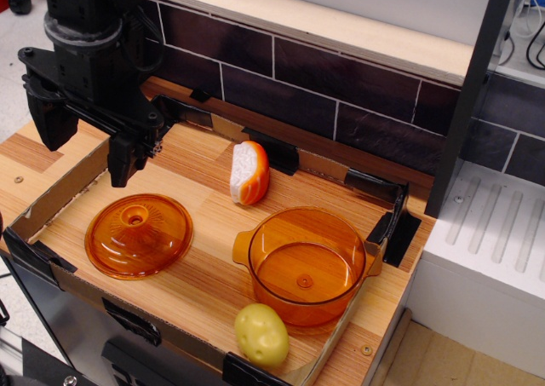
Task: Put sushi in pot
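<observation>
A: What sits at the upper left of the frame?

B: The black gripper (85, 147), matte and angular, hanging above the wooden tray (204, 275). Its two fingers are spread apart with nothing between them.

A: And below it?

B: A flat, domed orange lid (139, 235) of glossy see-through plastic with a round knob in the middle, lying on the striped wood-grain floor of the tray at lower left.

A: Where is the sushi?

B: The sushi (249, 173) stands on its side near the centre, at the back of the tray: a white, grainy rice-like body with a smooth, shiny orange topping. It is to the right of the gripper and a little lower in the frame, well apart from it, touching nothing but the wood.

A: Further right?

B: The pot (305, 267), round, transparent orange plastic with small side handles, open and empty at lower centre right. Just in front of it, at the tray's front edge, lies a yellow dimpled potato toy (261, 335).

A: Any writing?

B: None that I can read. Dark glossy tiles (341, 88) run along the back.
</observation>
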`<state>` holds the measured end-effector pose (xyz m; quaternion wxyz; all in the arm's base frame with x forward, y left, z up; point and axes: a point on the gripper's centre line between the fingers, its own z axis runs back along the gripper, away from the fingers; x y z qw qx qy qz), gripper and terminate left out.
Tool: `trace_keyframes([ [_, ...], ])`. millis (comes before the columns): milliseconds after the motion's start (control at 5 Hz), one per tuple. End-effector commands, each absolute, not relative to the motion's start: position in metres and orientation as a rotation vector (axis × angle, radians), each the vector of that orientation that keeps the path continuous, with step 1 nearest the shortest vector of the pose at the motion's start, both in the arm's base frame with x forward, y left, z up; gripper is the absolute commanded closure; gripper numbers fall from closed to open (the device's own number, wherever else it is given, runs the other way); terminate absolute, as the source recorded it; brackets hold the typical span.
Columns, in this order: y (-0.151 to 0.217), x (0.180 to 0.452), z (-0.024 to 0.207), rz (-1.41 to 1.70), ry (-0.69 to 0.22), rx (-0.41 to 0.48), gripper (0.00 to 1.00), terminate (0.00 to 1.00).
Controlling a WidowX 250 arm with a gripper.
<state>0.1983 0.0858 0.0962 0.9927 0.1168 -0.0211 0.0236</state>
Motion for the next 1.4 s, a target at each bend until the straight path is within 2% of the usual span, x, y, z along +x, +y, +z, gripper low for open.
trace_keyframes([
  [0,0.086,0.198,0.096,0.047,-0.042,0.234,0.0,0.0],
  [200,0.076,0.214,0.103,0.118,-0.107,0.153,0.0,0.0],
  [400,0.059,0.231,0.104,0.184,-0.11,0.058,0.0,0.0],
  [600,0.043,0.248,0.097,0.295,-0.115,0.031,0.0,0.0],
  [800,0.031,0.274,0.081,0.412,-0.101,0.02,0.0,0.0],
  [1000,0.023,0.291,0.061,0.464,-0.081,0.049,0.0,0.0],
  [1200,0.024,0.302,0.048,0.506,-0.104,0.023,0.0,0.0],
])
